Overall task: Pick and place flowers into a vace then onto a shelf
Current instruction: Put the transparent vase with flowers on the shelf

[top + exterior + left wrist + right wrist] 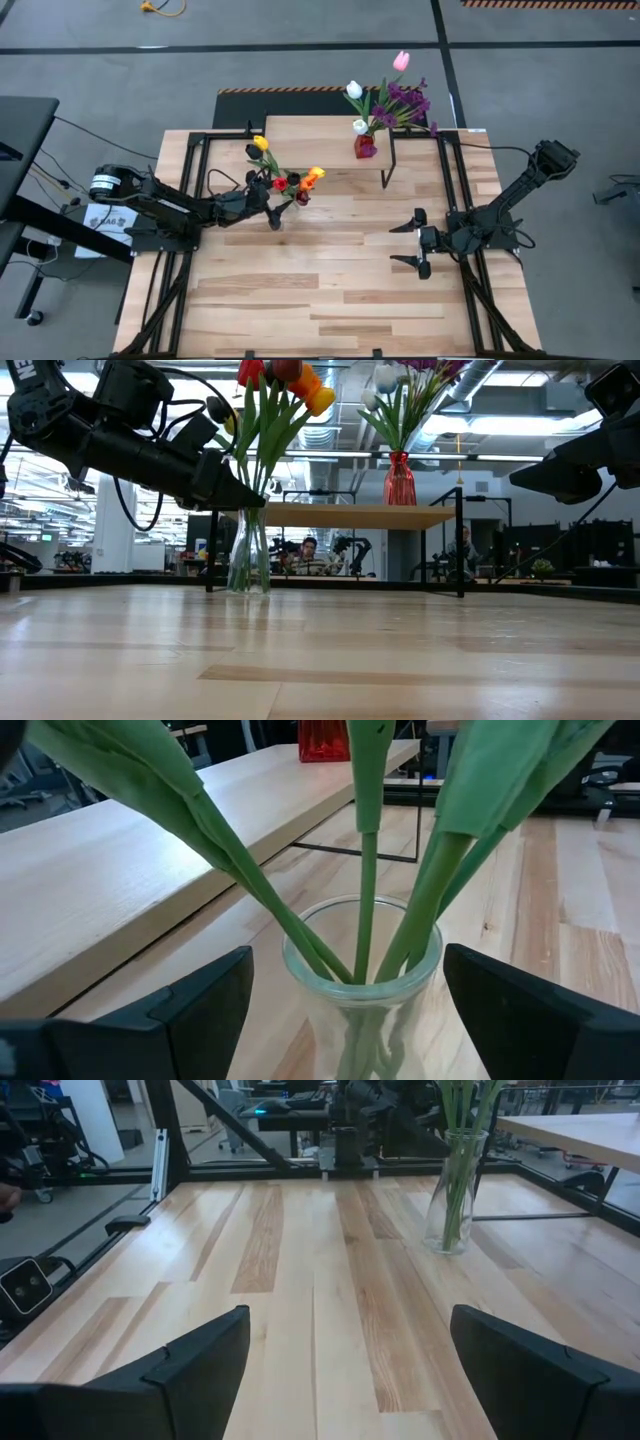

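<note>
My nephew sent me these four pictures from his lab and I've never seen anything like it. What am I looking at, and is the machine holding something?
It is a robot with two dark arms at a wooden table. One picture looks straight down, one looks level across the tabletop, and two come from cameras on the arms' wrists. The left end effector is open, its fingers on either side of a clear glass vase of tulips, not gripping it. The right end effector is open and empty over bare table. A red vase with more flowers stands on a small raised shelf at the back. Nothing is held.
</note>
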Robot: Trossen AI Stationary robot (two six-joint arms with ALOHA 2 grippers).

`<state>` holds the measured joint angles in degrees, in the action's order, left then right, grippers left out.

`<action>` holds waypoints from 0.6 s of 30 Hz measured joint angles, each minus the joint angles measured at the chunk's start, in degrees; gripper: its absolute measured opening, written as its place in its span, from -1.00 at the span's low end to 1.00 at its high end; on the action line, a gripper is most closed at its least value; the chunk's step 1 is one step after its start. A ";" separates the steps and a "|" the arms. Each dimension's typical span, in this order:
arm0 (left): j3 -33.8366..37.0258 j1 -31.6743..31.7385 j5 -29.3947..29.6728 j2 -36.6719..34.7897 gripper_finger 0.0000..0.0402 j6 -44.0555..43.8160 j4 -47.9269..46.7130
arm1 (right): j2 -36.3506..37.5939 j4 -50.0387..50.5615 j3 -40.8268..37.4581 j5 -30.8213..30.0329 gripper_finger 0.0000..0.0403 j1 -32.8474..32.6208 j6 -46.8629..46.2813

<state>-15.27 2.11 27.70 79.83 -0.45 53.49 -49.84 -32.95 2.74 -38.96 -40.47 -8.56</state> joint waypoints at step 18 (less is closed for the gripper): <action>0.00 0.10 -0.91 0.00 0.47 -0.06 0.00 | 0.00 0.02 0.00 0.00 0.66 0.00 0.00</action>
<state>-15.27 2.20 26.79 79.83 -0.51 53.49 -49.84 -32.93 2.74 -38.96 -40.47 -8.56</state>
